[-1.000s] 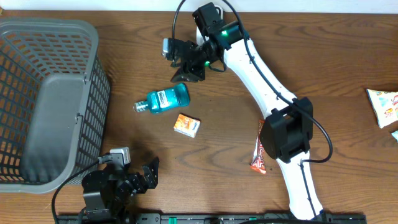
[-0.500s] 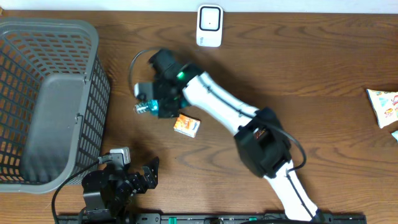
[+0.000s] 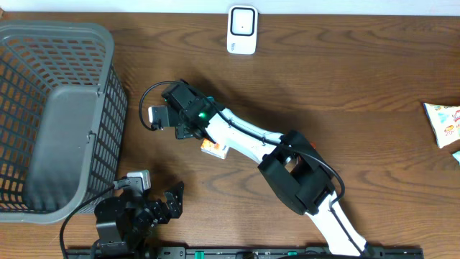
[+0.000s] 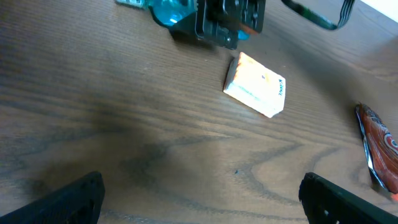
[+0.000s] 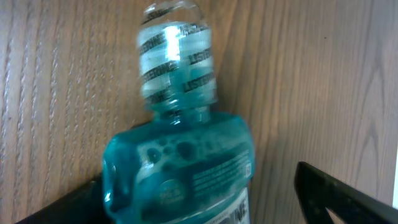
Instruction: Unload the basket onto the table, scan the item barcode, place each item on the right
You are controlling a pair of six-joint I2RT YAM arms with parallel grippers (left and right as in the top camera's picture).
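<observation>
The mouthwash bottle [image 5: 180, 155] lies on its side on the table [image 3: 359, 79], directly under the right gripper [image 5: 196, 183]; in the right wrist view its long axis runs straight away from the camera, clear cap [image 5: 177, 56] at the far end, so the two fingers stand either side of the teal body and would close across its width; the jaws are spread wide, one finger just beside the bottle's flank and the other apart from it, and they hold nothing yet; the left gripper [image 4: 205, 205] sits low near the front edge, fully spread and empty, well apart from the bottle, so the right arm is plainly the nearer; the white scanner [image 3: 242, 30] rests at the far edge, well apart from the bottle; an orange box [image 4: 256, 84] lies just beside the right gripper, a red wrapper [image 4: 376, 152] further off; from overhead the arm hides the bottle entirely; the barcode's face cannot be made out, but the print on the neck reads LISTERINE.
</observation>
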